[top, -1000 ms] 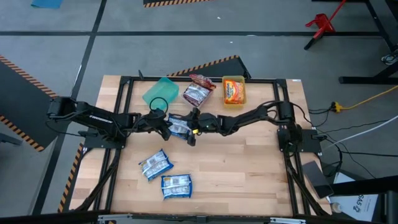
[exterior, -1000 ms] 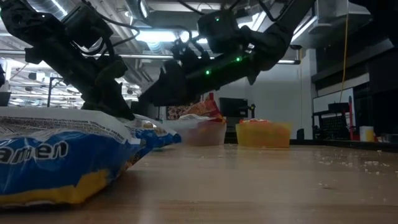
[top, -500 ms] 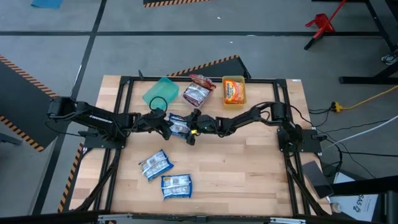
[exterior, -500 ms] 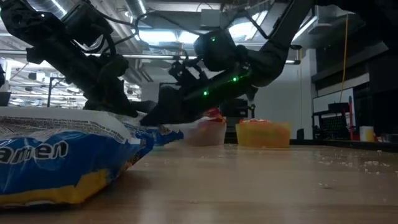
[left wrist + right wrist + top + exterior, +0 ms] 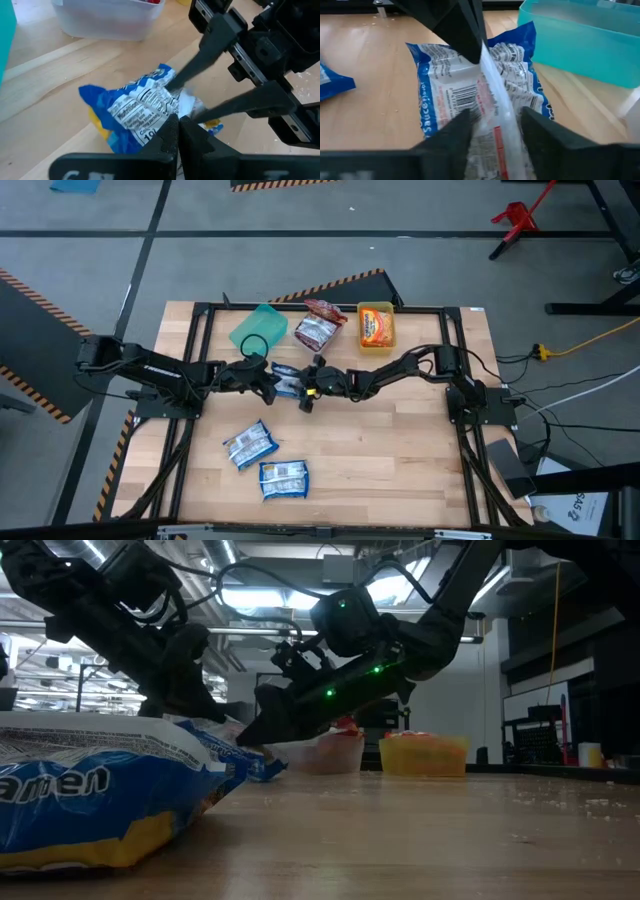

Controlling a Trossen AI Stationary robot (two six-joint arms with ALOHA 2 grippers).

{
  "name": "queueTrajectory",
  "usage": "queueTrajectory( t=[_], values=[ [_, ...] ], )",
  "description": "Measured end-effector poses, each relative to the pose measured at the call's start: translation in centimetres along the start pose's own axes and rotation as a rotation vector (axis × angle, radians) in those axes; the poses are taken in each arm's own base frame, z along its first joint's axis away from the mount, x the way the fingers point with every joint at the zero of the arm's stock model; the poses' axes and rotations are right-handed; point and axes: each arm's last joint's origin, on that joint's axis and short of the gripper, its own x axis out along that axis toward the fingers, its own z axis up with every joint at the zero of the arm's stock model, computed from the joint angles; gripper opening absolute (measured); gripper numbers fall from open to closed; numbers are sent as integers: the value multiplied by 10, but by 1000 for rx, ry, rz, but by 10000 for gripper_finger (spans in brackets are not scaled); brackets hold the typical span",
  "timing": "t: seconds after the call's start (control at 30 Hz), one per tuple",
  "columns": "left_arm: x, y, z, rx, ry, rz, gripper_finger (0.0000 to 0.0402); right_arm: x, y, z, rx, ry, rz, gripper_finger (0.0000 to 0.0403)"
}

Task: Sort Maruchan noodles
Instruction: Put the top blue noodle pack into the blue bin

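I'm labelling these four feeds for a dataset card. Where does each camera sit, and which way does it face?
High view: overhead, straight down on the table, both arms meeting at the blue packet.
Low view: table height, level across; arms descend from above.
Left wrist view: behind the left gripper, shut on that packet; the right arm's fingers opposite.
Right wrist view: behind the right gripper, straddling the packet, green bin beyond.
All four share the blue packet.

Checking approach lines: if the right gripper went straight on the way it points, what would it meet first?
The blue packet already lies between the right gripper jaws. Straight beyond it stands the left gripper, pinching the packet's far edge, though depth is hard to judge.
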Motion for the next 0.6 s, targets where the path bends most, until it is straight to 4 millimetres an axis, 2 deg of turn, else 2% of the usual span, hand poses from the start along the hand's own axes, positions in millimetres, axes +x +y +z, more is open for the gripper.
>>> queueTrajectory(
  t=[0.27, 0.6],
  values=[
    [0, -2, 2, -7, -14, -20, 0, 0, 1, 0, 0, -1, 17, 13],
    [0, -4, 3, -14, -23, -51, 0, 3, 1, 6, 24, -1, 12, 2]
  ],
)
